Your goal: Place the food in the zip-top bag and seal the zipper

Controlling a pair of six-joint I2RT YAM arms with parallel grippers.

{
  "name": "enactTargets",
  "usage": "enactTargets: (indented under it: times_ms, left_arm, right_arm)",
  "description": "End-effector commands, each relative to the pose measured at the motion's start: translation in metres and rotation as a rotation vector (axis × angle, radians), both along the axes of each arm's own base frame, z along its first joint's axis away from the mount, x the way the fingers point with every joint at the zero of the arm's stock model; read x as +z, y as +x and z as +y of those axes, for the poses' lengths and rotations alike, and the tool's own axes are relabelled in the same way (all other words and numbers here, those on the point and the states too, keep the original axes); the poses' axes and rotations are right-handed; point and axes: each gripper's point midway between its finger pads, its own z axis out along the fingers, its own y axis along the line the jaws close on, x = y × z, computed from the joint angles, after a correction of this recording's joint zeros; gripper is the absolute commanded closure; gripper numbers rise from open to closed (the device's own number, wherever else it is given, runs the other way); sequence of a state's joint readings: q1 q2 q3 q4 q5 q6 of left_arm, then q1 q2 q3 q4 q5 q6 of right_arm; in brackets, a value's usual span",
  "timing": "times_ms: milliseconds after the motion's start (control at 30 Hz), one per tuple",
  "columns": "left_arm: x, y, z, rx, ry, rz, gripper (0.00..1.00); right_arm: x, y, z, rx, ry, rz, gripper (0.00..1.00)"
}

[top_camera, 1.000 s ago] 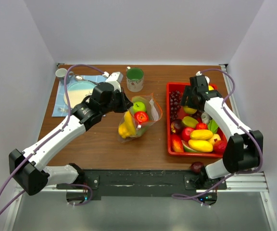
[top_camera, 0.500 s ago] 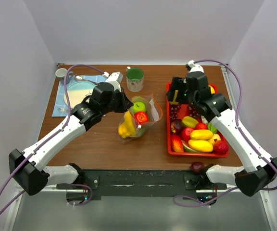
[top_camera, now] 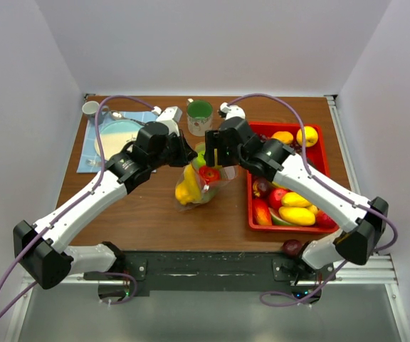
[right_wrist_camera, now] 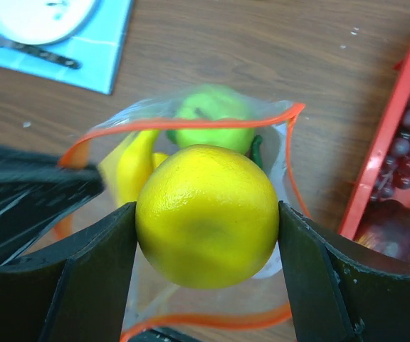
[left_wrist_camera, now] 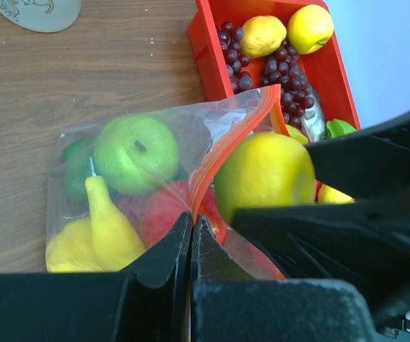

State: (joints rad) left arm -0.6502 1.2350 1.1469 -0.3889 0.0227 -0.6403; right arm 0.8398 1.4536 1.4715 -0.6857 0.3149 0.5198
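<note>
Right now the bag (left_wrist_camera: 219,125) sits near the middle of the counter (top_camera: 141,206), just left of the red tray (top_camera: 250,214), with its mouth gaping upward. The left pincer (left_wrist_camera: 191,231) is pressed together on the orange zipper (right_wrist_camera: 191,122), pinching one side of the rim and holding it up. The right pincer (right_wrist_camera: 206,214) is clamped on a round yellow fruit (right_wrist_camera: 205,203), one black finger (right_wrist_camera: 95,271) against each side of it.

From the right wrist camera this fruit hangs straight over the open mouth, the orange strip looping around it. From the left wrist camera it lies just beside the rim, on the open side. Whether it has passed below the rim I cannot tell.

Inside the bag lie a green apple (left_wrist_camera: 135,153), a yellow pear (left_wrist_camera: 105,221) and a red fruit (left_wrist_camera: 164,214), packed against one another under the clear plastic.

More food fills the tray: purple grapes (left_wrist_camera: 262,64) near its far left corner, two yellow fruits beyond them, and a heap of yellow, red and green pieces toward the near end. One dark purple fruit (top_camera: 291,247) lies outside the tray at the counter's near edge.

Behind the bag stands a green mug (top_camera: 200,117), and far left a plate (top_camera: 118,133) rests on a blue mat (top_camera: 91,162).
</note>
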Motion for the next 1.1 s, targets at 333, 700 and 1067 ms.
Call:
enactTargets:
  times_ms: [333,700,1067]
  left_arm:
    - [0.016,0.004,-0.002,0.011,-0.048,-0.032,1.00]
    - [0.014,0.005,-0.004,0.009,-0.051,-0.032,1.00]
    - [0.011,-0.001,0.000,0.007,-0.073,-0.043,1.00]
  right_arm:
    - [0.040,0.022,-0.010,-0.106,-0.003,-0.114,0.03]
    - [0.020,-0.005,-0.069,-0.193,-0.047,-0.096,0.21]
    - [-0.022,0.011,-0.046,-0.115,0.026,0.017,0.43]
